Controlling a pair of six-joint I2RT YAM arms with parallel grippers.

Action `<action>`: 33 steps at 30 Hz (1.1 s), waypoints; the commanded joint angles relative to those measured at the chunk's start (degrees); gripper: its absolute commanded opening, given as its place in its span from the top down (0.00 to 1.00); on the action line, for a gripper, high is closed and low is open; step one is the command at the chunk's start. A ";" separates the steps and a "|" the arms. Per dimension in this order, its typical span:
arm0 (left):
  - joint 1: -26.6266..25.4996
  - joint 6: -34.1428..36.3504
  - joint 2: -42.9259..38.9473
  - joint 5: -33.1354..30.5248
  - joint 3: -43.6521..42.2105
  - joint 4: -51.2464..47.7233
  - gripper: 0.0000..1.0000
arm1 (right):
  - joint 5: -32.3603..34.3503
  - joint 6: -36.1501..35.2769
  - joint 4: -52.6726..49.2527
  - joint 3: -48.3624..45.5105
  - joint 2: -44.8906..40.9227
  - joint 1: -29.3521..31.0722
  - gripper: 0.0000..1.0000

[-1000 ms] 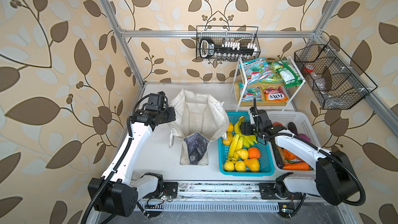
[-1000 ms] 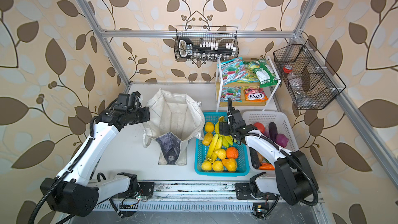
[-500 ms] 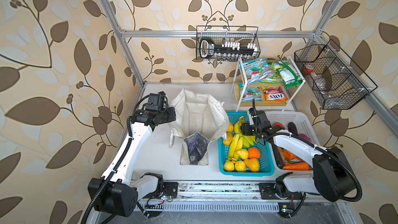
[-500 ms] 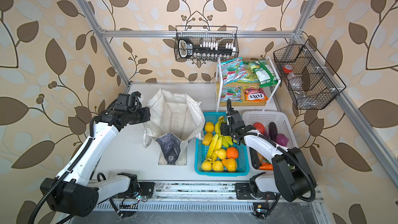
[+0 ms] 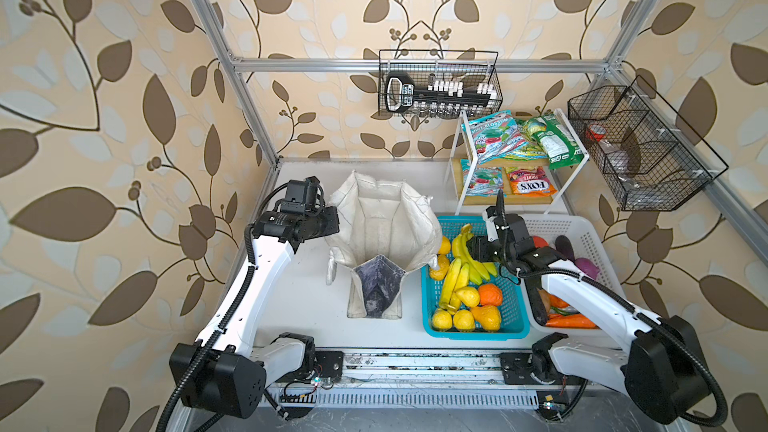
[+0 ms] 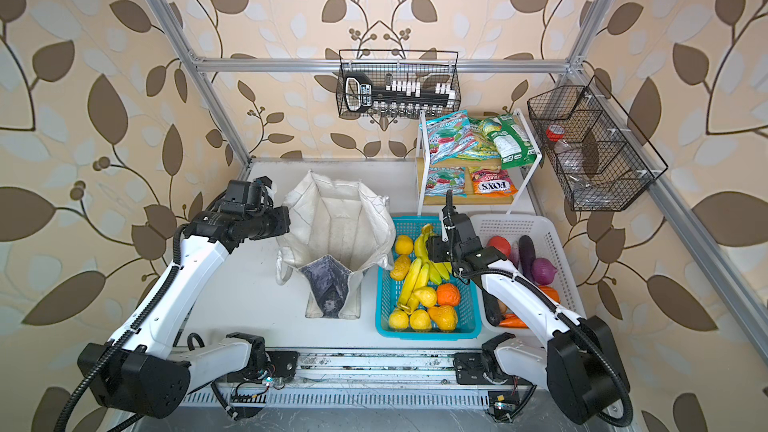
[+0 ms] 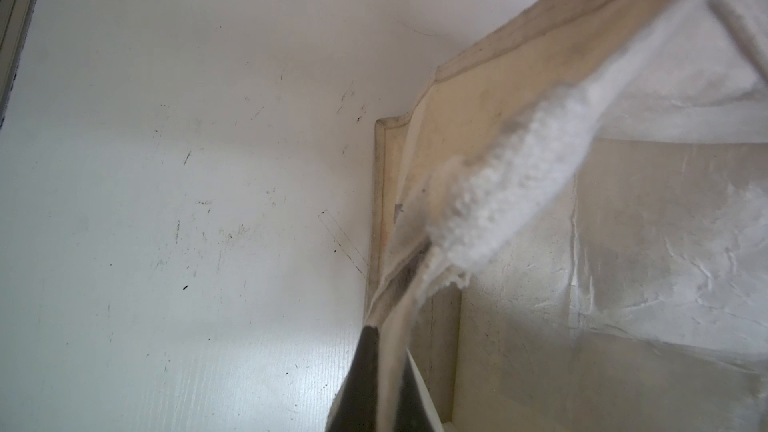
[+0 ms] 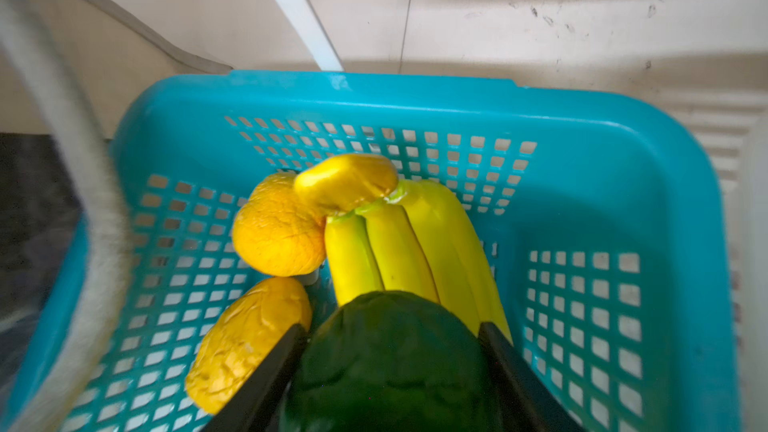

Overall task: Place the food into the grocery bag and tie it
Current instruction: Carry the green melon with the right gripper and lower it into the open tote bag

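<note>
Change: I saw the right gripper (image 8: 388, 332) narrow its jaws onto the green round fruit (image 8: 390, 380), probably gripping.
Bag side: left gripper (image 7: 386, 380) stayed clenched on grocery bag (image 5: 386, 222) rim.
Meaning: fruit was ready to lift.

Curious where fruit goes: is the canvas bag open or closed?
Open. The grocery bag gapes upward, showing its pale inside; the left gripper pinches one edge.

We see beige wallpaper (image 5: 104, 160) with brown leaf sprays on every wall, framed by aluminium bars (image 5: 311, 65). The white tabletop (image 5: 307, 297) is scuffed and evenly, brightly lit. A black wire basket (image 5: 492, 76) hangs on the back bar and a second wire basket (image 5: 673, 184) on the right-hand wall. A white two-tier rack (image 5: 536, 200) stands in the back corner
</note>
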 commanded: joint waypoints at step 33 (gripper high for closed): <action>0.67 0.28 -0.69 11.04 -0.31 2.81 1.00 | 4.37 -7.95 -17.71 59.98 33.72 31.64 0.47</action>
